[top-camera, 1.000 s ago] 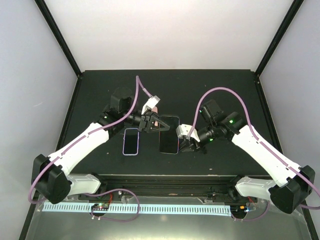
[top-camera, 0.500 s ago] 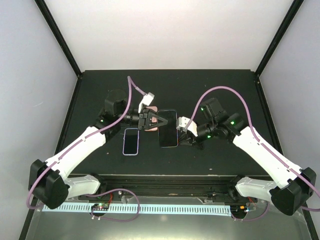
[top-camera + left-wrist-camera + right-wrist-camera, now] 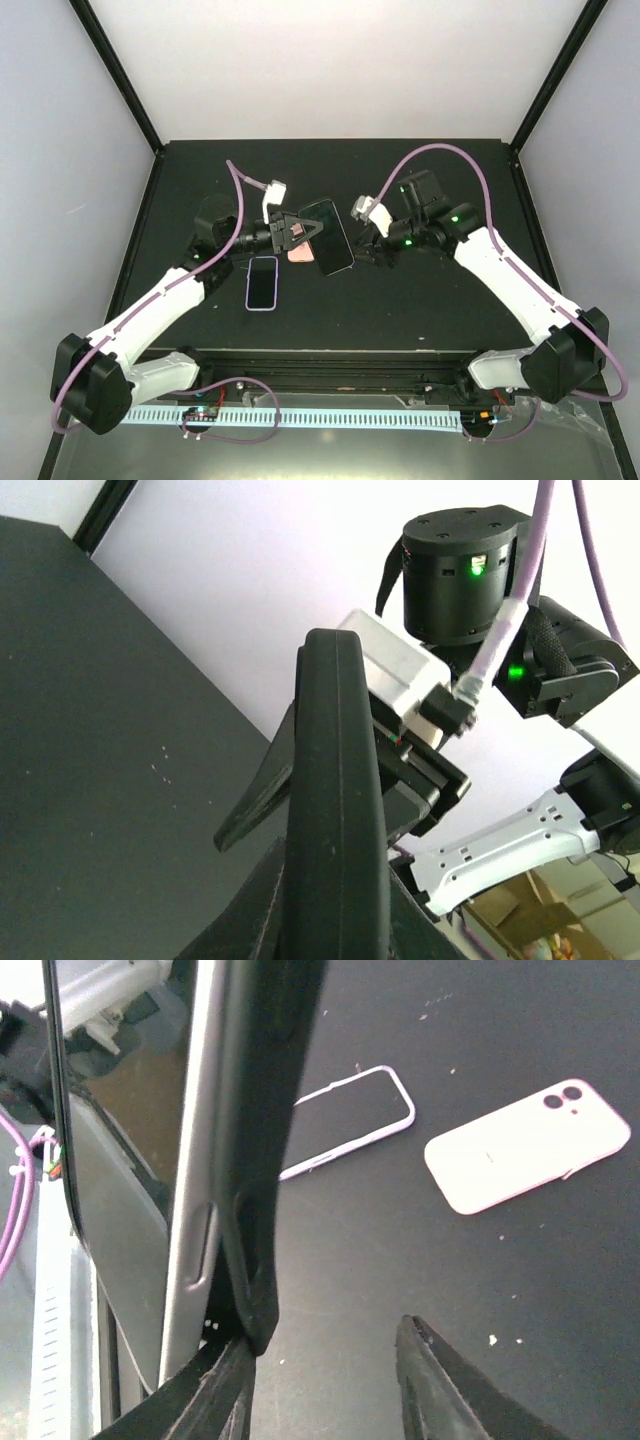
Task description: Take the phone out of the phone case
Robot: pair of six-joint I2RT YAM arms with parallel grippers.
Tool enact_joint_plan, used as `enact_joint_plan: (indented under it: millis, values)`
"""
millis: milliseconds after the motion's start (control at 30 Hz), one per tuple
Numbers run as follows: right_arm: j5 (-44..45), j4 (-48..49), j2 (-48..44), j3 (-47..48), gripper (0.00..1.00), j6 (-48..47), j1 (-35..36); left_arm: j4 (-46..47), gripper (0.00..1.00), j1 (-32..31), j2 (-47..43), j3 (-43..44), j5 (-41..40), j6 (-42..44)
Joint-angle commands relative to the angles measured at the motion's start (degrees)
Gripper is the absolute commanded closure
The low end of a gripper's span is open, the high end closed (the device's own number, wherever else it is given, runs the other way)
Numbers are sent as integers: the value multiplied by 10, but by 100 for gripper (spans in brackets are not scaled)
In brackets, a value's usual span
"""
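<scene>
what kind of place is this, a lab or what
Probably a robot lab test cell: two arms bolted to a black table, plain white walls around it, left gripper gripping a phone.

The table (image 3: 420,300) is matte black with pale specks. The left arm (image 3: 160,300) and right arm (image 3: 515,285) are white, with purple cables (image 3: 522,570) and green lights (image 3: 478,568). The face-down phone is pale salmon pink. The small phone (image 3: 262,283) is black with a lilac rim. The raised phone (image 3: 328,235) is glossy black with a silver side.

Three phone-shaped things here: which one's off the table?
The black phone, held tilted in the left gripper. The lilac-edged phone and pink phone lie flat.
</scene>
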Motion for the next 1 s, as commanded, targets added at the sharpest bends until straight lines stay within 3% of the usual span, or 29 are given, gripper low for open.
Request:
enact_joint_plan:
  millis: [0, 67, 167, 467, 667, 767, 833, 967]
  values:
    - [-13, 105, 14, 52, 55, 37, -19, 59, 98, -25, 1, -2, 113, -67]
    - [-21, 109, 14, 53, 34, 47, -20, 74, 99, -24, 13, -4, 118, -74]
    - [-32, 124, 13, 52, 23, 71, -20, 72, 98, -24, 22, -2, 123, -66]
    - [-134, 173, 34, 85, 20, 162, -20, 80, 98, -45, 41, -25, 117, -59]
    - [-212, 208, 29, 90, 5, 210, -20, 104, 98, -57, 53, -44, 105, -70]
    - [-224, 222, 23, 87, 8, 223, -20, 113, 98, -64, 57, -48, 100, -72]
    - [-233, 227, 19, 85, 15, 228, -20, 110, 98, -65, 60, -51, 91, -72]
    - [-255, 231, 6, 70, 49, 234, -20, 101, 98, -65, 70, -54, 60, -77]
